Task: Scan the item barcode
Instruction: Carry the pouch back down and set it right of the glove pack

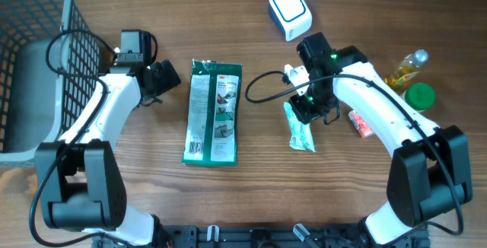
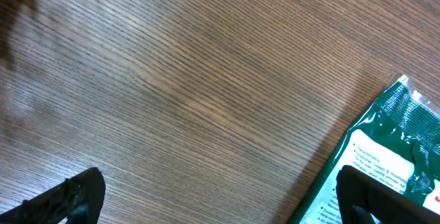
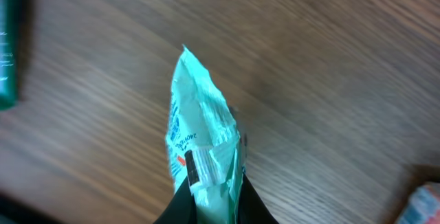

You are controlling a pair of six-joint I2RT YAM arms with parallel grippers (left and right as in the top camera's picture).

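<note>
Wooden desk (image 1: 251,195). Landmark is the round green plastic lid (image 1: 419,96). Small clear bottle of yellow liquid (image 1: 405,68) just beside it, far side. Small red-and-white packet (image 1: 361,123) near, left. Flat green printed pack (image 1: 214,112) well left. Grey wire basket (image 1: 80,65) farthest left.

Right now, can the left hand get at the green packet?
Probably yes: the left hand is open just beside the green packet, which lies flat with only bare table between them and nothing on top.

teal pouch (image 3: 201,124), upper end held in right hand (image 3: 210,200)
</note>
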